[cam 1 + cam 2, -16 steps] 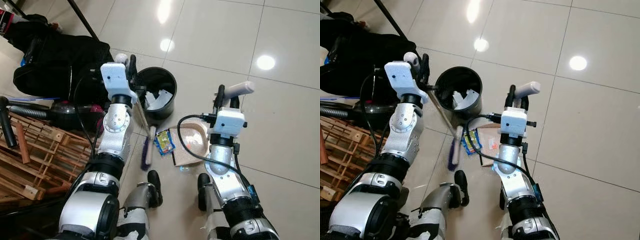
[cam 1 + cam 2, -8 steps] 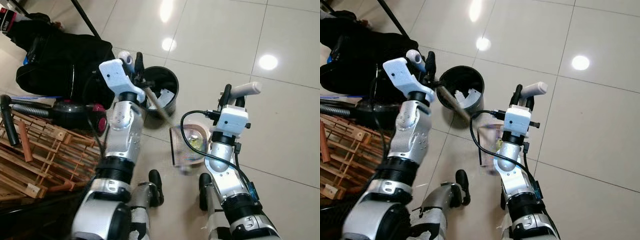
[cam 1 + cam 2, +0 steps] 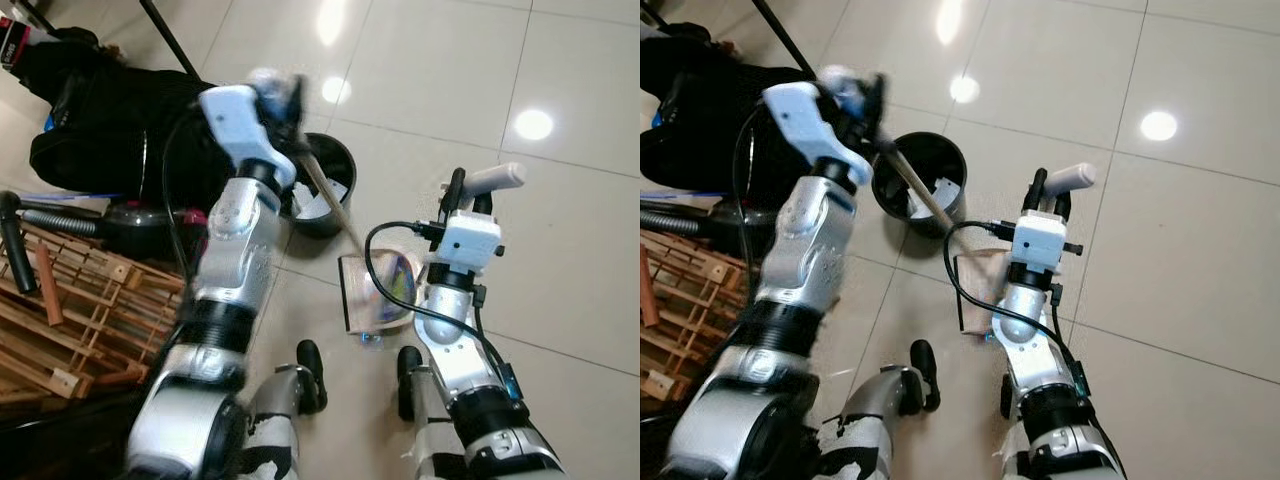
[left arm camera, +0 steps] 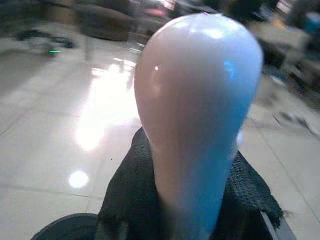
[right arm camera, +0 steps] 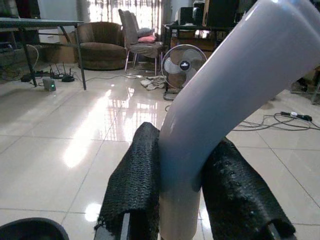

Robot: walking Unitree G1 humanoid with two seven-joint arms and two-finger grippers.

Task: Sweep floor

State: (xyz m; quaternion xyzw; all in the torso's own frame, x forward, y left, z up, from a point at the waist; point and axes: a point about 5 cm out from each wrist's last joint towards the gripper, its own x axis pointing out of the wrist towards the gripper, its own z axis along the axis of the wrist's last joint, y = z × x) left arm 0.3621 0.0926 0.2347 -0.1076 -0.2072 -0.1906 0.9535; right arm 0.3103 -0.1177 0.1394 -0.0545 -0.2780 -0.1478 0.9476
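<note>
The brush's pale handle slants across the black bin's rim toward the tan dustpan.

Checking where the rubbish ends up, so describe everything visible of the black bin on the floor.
The black bin is a round, open-topped bucket of dark plastic, as it looks, standing upright on the glossy tiled floor. White crumpled scraps lie inside. The broom stick in the left gripper slants across its rim, toward the dustpan just in front.

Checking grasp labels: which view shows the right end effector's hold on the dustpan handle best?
The right wrist view: both black fingers clamp the grey dustpan handle close up. The eye views show the right end effector from above, small, with the handle poking out, the contact unclear.
</note>
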